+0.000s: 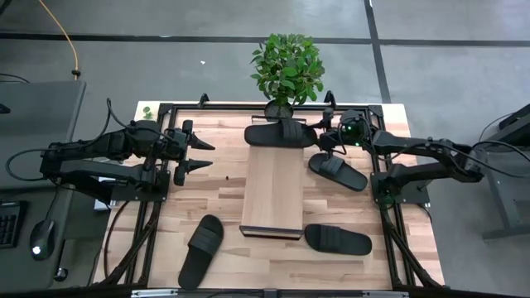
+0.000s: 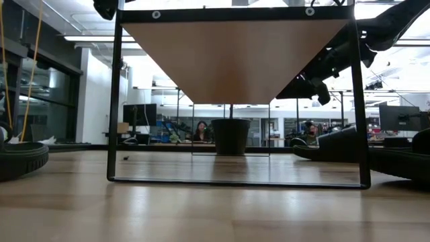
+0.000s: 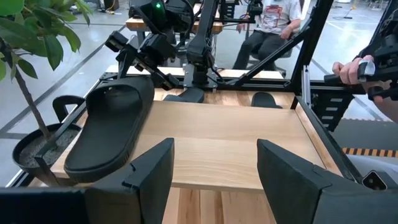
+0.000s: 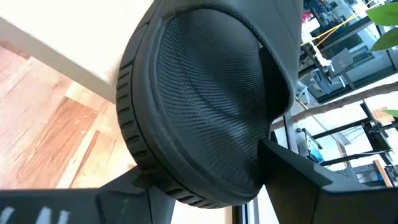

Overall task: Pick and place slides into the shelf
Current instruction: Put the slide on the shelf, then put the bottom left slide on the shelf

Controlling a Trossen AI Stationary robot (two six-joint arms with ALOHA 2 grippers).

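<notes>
The shelf (image 1: 269,194) is a pale board on a dark frame in the middle of the table. One black slide (image 1: 280,134) lies across its far end, also seen in the left wrist view (image 3: 112,130). My right gripper (image 1: 325,136) is shut on that slide's right end. A second slide (image 1: 338,171) rests sole-down on the table right of the shelf. A third (image 1: 338,239) lies near the shelf's near right corner, and another (image 1: 201,248) at the near left. My left gripper (image 1: 201,156) hovers open, left of the shelf. My right gripper holds the slide on the shelf by its rounded right end (image 4: 186,180), which sits between the two fingers (image 4: 292,171). The fingers come roughly level from the table's right side, along the slide's length. The slide's sole lies on the shelf's far end (image 3: 93,162).
A potted plant (image 1: 286,70) stands at the far edge just behind the shelf. Dark frame posts (image 2: 115,94) carry the shelf board above the table. Bare tabletop (image 1: 215,194) shows left of the shelf. People sit beyond the table, and a hand (image 3: 354,70) shows at its side.
</notes>
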